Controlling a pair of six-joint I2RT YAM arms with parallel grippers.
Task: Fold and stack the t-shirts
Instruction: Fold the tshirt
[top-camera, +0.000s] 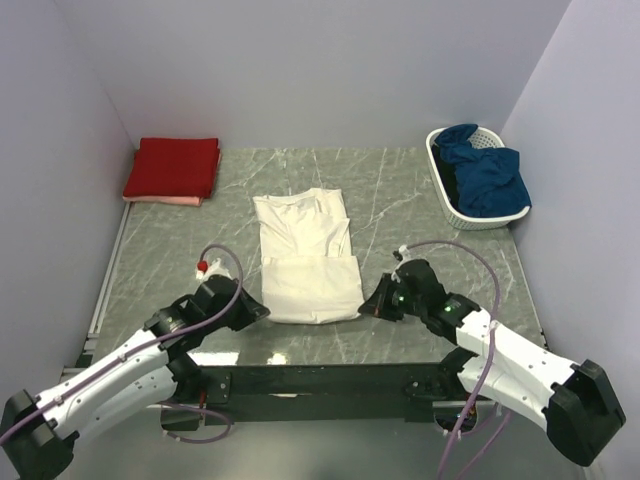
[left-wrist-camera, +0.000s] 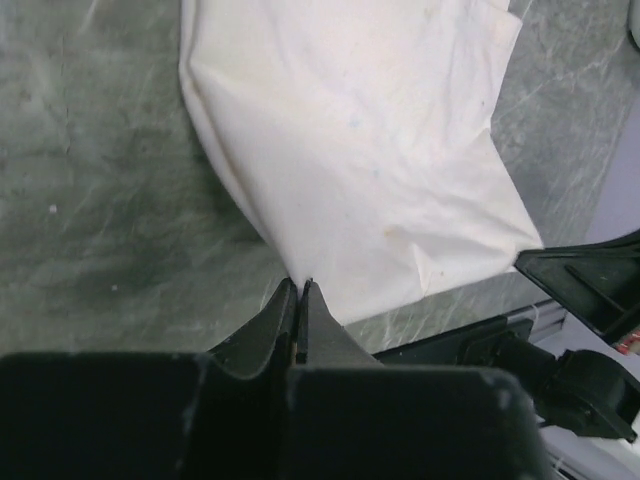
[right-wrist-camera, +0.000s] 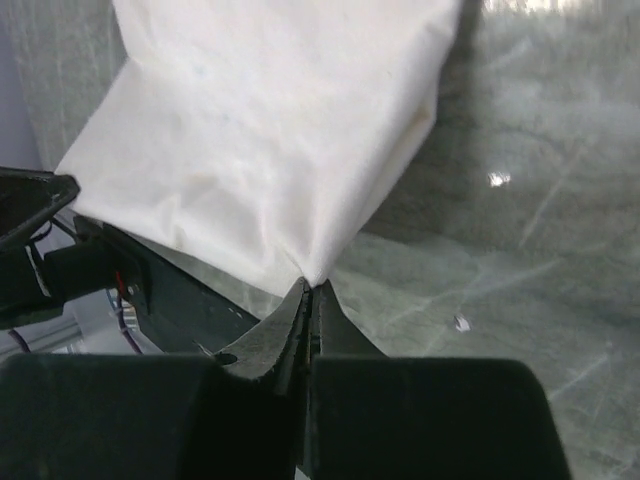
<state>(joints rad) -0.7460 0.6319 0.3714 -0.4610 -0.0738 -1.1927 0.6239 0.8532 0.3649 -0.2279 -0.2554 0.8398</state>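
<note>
The cream t-shirt (top-camera: 305, 255) lies in the middle of the table, its near part folded up into a doubled panel. My left gripper (top-camera: 265, 311) is shut on the panel's near left corner; in the left wrist view (left-wrist-camera: 300, 285) the cloth (left-wrist-camera: 360, 140) runs into the closed jaws. My right gripper (top-camera: 366, 306) is shut on the near right corner, and in the right wrist view (right-wrist-camera: 312, 287) the cloth (right-wrist-camera: 260, 130) peaks into the jaws. The red t-shirt (top-camera: 173, 166) lies folded on the pale pink one (top-camera: 165, 201) at the far left.
A white slatted basket (top-camera: 455, 205) with blue cloth (top-camera: 488, 172) stands at the far right. The table's near edge and black rail (top-camera: 320, 378) run just to the near side of both grippers. Walls close in the left, back and right.
</note>
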